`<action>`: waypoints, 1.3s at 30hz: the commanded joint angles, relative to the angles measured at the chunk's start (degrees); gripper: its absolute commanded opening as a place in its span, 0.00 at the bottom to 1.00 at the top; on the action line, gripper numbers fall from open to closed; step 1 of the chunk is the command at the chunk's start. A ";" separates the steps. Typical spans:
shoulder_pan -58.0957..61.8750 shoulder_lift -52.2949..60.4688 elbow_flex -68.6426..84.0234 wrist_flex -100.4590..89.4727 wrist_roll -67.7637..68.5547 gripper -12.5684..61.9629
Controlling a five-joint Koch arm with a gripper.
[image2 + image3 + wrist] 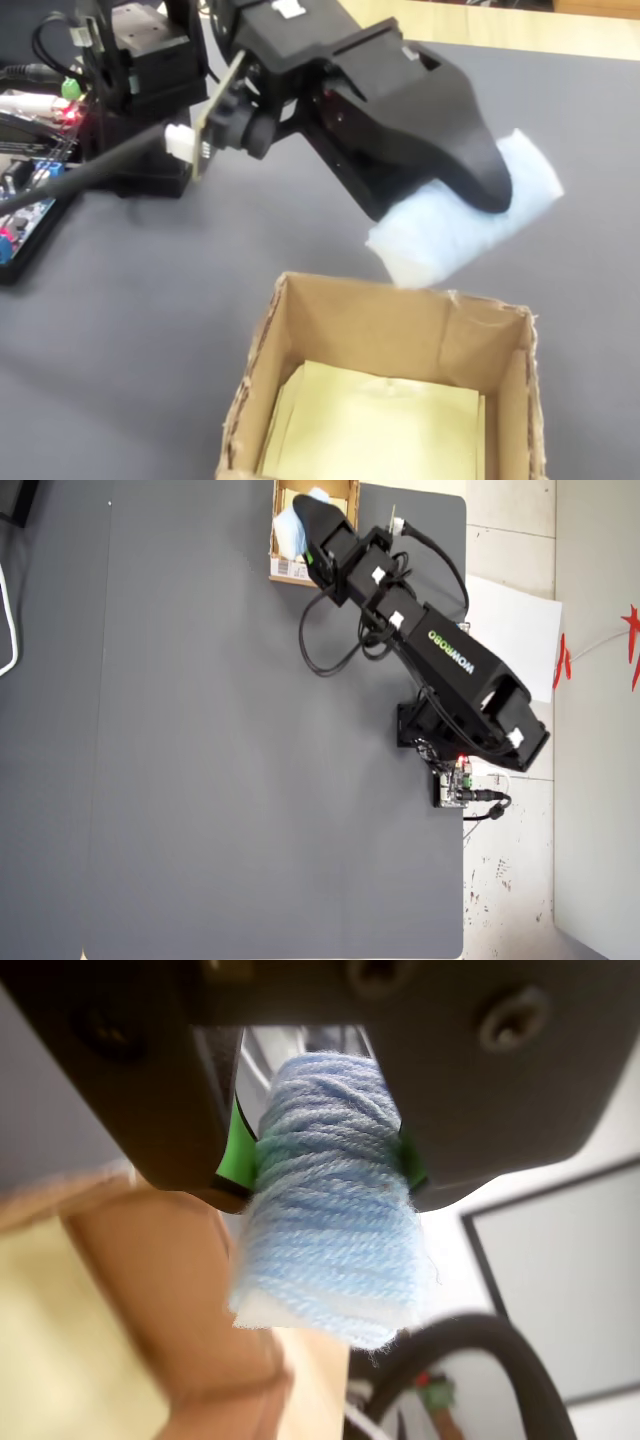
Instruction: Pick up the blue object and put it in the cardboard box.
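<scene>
Now the roll (330,1200) is seen clamped in the gripper (325,1165), the 2 jaws pressed against its sides through green pads (236,1150), so the yarn is pinched in at the waist. In the wrist view it hangs below the jaws with its lower end free, and the box (150,1290) is blurred at lower left. The grip is taken across the middle, presumably so that the soft roll is kept from tipping or slipping out.

In the fixed view the roll (465,222) is held in the air, tilted, just beyond the far wall of the box (300,330); no contact with the cardboard is seen. The box stands open on the mat (130,300), a pale yellow floor showing inside. From overhead, the arm (440,660) is stretched out to the mat's far edge, and the roll (290,525) is seen over the box (288,570); whether it is wholly inside the rim cannot be told from there.

The carry is judged nearly done: a small move over the opening is wanted before release, as a drop on the rim could bounce the roll outside.
</scene>
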 commanded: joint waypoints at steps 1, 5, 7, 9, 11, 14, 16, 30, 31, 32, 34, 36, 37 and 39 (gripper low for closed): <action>1.76 -0.35 -6.15 0.35 -0.53 0.40; 2.72 -0.88 -5.19 2.02 -0.53 0.42; 2.72 -0.88 -4.75 4.13 -0.44 0.51; 2.90 -0.88 -4.57 5.80 -0.44 0.58; 3.08 -0.79 -4.57 5.89 -0.35 0.59; 3.08 -0.26 -4.57 5.89 -0.26 0.59; 2.99 0.53 -4.48 5.89 0.00 0.59; -23.55 19.78 17.58 -8.96 12.57 0.62; -24.87 21.09 19.69 -9.40 12.74 0.62; -26.10 22.41 21.62 -9.58 12.74 0.62; -28.56 24.61 25.22 -9.76 12.74 0.62; -31.11 26.98 28.83 -9.93 12.74 0.62; -32.34 28.13 30.59 -9.93 12.74 0.63; -35.42 30.85 34.80 -9.84 12.74 0.63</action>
